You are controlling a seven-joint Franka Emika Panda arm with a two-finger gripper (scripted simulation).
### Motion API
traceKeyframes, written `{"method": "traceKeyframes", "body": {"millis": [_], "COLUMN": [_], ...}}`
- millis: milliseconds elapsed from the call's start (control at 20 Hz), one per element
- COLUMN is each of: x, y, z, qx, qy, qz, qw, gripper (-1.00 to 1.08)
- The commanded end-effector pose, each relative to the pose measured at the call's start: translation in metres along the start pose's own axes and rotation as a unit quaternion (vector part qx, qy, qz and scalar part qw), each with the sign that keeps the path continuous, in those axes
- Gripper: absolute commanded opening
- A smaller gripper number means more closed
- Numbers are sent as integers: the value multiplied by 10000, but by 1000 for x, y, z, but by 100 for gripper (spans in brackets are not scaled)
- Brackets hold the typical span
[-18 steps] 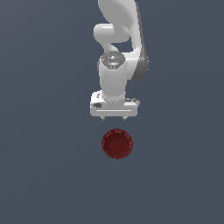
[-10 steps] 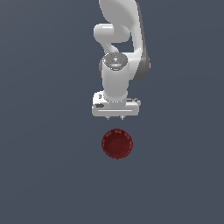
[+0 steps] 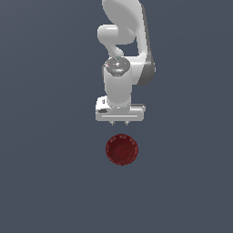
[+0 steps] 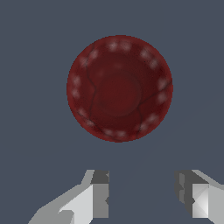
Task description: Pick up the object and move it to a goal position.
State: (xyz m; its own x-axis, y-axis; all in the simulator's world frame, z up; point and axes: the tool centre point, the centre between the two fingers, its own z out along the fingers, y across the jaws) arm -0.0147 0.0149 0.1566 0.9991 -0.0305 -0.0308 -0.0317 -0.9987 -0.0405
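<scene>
The object is a dark red, round, shallow bowl (image 3: 122, 149) with a dimpled rim, lying flat on the grey floor. The wrist view shows it from straight above (image 4: 119, 88), whole and unobstructed. My gripper (image 3: 120, 123) hangs above the floor just behind the bowl in the exterior view, pointing down. Its two fingers (image 4: 98, 192) stand apart with only bare floor between them, so the gripper (image 4: 142, 194) is open and holds nothing. The bowl lies a short way off from the fingertips, not between them.
The white arm (image 3: 125, 54) rises behind the gripper toward the top of the exterior view. All around the bowl there is only plain dark grey floor (image 3: 50, 173); no goal marker shows.
The gripper and wrist have shifted slightly toward the bowl and a little to the exterior view's right. The bowl has not moved.
</scene>
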Motion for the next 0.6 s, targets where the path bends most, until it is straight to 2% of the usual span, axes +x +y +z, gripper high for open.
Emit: {"method": "traceKeyframes", "body": {"millis": [0,300,550], "x": [0,1,2], "y": [2,9,16], "z": [4,19,36], "qx": [95,478,953], "qy": [-44,-207,-390], "qz": [123,596,1166], "qw": [9999,9969,9878], "gripper": [28,28,28]}}
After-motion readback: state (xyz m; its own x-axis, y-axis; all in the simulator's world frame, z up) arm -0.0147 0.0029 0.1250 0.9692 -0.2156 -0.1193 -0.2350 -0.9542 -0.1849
